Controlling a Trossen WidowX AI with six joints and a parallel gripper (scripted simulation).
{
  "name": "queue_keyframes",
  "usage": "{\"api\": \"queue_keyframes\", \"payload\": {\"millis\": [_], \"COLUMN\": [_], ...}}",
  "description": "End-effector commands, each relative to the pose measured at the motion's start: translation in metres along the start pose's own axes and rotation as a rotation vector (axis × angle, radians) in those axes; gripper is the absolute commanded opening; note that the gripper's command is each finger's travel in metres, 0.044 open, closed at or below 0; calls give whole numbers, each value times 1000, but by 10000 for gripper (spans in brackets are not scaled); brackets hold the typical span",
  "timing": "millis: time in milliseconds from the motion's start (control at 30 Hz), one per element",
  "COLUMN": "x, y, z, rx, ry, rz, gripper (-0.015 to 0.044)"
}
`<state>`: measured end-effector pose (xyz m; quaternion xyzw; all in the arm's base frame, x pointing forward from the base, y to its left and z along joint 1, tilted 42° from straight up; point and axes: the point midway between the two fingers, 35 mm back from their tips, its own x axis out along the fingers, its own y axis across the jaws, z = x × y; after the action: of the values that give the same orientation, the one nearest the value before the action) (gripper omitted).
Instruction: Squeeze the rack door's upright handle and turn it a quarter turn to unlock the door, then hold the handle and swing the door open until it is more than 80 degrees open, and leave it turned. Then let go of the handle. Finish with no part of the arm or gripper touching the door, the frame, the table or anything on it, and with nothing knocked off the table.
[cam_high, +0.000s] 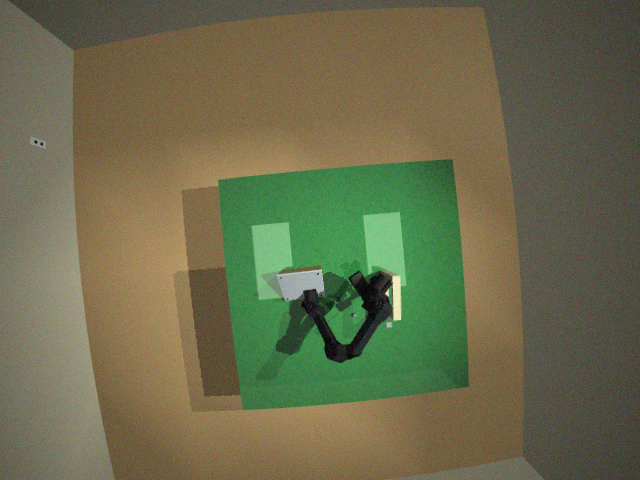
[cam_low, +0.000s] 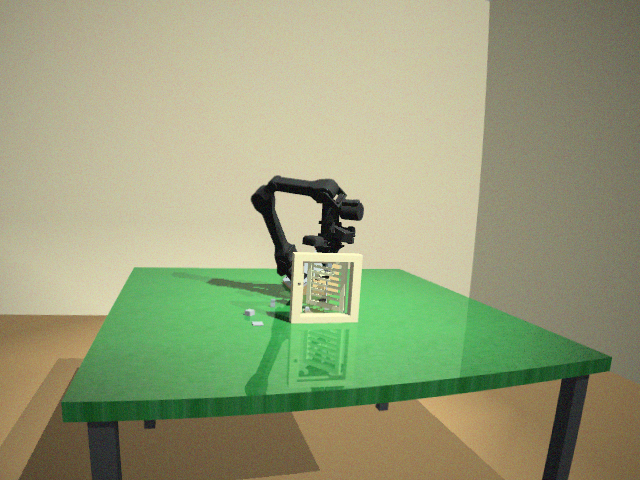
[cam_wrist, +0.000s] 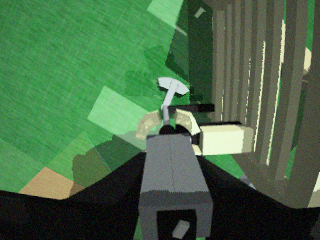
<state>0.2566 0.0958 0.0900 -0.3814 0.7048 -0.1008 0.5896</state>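
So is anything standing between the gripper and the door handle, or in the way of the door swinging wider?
Nothing visible in either place. The gripper is already closed on the handle, and I see no object blocking the slatted door, though the arm hides part of that area from above.
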Motion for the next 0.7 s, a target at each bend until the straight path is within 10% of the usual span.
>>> {"api": "queue_keyframes", "payload": {"millis": [0, 667], "x": [0, 0], "y": [5, 44], "z": [3, 22], "rx": [96, 433], "ry": [-2, -3], "rz": [-2, 1], "gripper": [20, 20]}}
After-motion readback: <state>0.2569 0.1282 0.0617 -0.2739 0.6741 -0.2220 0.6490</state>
